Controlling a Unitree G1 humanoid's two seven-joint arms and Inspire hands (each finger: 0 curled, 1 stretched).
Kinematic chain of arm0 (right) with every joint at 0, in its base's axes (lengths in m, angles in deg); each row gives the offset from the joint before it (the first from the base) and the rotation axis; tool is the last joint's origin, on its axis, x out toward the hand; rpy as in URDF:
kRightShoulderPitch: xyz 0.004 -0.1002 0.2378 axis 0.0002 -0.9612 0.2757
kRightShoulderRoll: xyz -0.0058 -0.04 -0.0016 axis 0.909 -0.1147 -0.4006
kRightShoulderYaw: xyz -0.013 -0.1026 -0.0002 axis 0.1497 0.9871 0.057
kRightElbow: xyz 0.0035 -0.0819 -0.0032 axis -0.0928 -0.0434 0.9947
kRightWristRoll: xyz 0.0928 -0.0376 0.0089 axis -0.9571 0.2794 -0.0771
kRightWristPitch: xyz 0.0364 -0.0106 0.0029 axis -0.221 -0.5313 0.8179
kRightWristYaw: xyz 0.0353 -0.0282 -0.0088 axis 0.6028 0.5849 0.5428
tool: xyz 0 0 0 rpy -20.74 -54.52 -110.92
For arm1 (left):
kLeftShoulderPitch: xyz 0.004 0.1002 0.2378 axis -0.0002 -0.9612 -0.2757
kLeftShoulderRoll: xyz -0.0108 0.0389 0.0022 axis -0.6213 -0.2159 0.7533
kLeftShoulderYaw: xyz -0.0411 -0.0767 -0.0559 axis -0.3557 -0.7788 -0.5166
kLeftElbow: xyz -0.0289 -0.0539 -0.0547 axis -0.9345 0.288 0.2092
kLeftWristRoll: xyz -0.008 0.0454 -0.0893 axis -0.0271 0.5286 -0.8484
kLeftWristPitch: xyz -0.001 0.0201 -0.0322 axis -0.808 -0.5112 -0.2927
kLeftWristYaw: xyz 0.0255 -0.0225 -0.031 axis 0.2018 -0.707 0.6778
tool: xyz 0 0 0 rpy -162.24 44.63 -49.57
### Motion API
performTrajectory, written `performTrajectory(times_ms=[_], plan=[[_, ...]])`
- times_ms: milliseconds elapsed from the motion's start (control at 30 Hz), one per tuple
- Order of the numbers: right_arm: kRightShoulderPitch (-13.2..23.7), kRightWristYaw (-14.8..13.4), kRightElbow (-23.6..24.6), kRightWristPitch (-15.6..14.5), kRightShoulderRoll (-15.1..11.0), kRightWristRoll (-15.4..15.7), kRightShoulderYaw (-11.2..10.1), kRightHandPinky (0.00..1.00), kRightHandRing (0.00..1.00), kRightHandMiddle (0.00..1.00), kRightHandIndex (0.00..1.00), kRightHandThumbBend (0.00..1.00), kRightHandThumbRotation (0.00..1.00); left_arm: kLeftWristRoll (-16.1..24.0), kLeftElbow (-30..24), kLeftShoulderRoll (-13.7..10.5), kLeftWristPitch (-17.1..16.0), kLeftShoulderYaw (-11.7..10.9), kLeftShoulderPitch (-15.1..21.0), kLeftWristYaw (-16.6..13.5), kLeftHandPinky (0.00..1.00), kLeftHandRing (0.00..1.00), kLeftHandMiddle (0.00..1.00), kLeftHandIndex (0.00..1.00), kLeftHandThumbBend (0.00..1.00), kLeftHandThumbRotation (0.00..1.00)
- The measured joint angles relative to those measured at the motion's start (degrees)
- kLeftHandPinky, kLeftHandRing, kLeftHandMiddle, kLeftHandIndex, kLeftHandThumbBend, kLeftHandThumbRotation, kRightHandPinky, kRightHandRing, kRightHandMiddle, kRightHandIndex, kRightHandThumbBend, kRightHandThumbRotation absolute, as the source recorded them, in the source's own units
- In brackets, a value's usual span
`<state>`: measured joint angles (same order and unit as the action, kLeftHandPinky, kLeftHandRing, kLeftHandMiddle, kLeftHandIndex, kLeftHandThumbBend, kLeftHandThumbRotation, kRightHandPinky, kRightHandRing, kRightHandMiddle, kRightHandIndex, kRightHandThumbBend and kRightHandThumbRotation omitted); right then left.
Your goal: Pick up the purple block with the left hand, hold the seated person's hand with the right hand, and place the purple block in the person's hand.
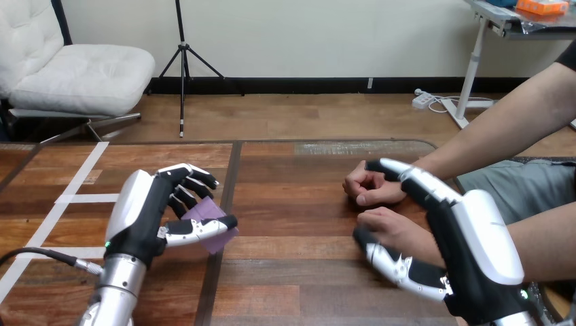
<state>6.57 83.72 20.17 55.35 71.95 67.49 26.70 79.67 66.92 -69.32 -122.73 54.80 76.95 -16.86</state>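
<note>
The purple block (212,216) sits left of the table's middle, pinched in my left hand (146,217): the thumb crosses its near face and the curled fingers press its far side. I cannot tell whether it rests on the wood. On the right, my right hand (469,238) is open above the person's hands, with its fingers (407,178) by the farther hand and its thumb (394,265) by the nearer hand. The person's farther hand (367,187) is a loose fist on the table just beyond, below my fingertips.
White tape strips (75,198) cross the wooden table (292,204) at the left. The person's forearms (502,132) come in from the right edge. Bare wood lies between my two hands.
</note>
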Motion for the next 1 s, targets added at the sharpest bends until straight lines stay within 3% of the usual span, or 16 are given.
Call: performTrajectory(times_ms=[267, 500, 1000], plan=[[-0.7, 7.5, 4.8, -8.5, -4.0, 4.3, -0.9, 0.89, 0.89, 0.89, 0.89, 0.71, 0.21, 0.1, -0.1, 0.5, -0.2, 0.0, -0.2, 0.0, 0.37, 0.43, 0.52, 0.56, 0.65, 0.16], [-0.6, 12.5, 6.8, -14.5, -7.3, 7.1, -1.2, 0.88, 0.89, 0.89, 0.89, 0.76, 0.19, 0.1, -0.7, 0.5, -0.6, 0.0, -0.2, 0.1, 0.37, 0.43, 0.53, 0.56, 0.65, 0.15], [1.6, 19.5, 7.0, -23.6, -12.4, 12.6, -1.0, 0.88, 0.88, 0.89, 0.88, 0.83, 0.15, 0.1, -1.4, 0.5, -1.2, -0.1, -0.3, 0.0, 0.38, 0.44, 0.53, 0.57, 0.65, 0.15]])
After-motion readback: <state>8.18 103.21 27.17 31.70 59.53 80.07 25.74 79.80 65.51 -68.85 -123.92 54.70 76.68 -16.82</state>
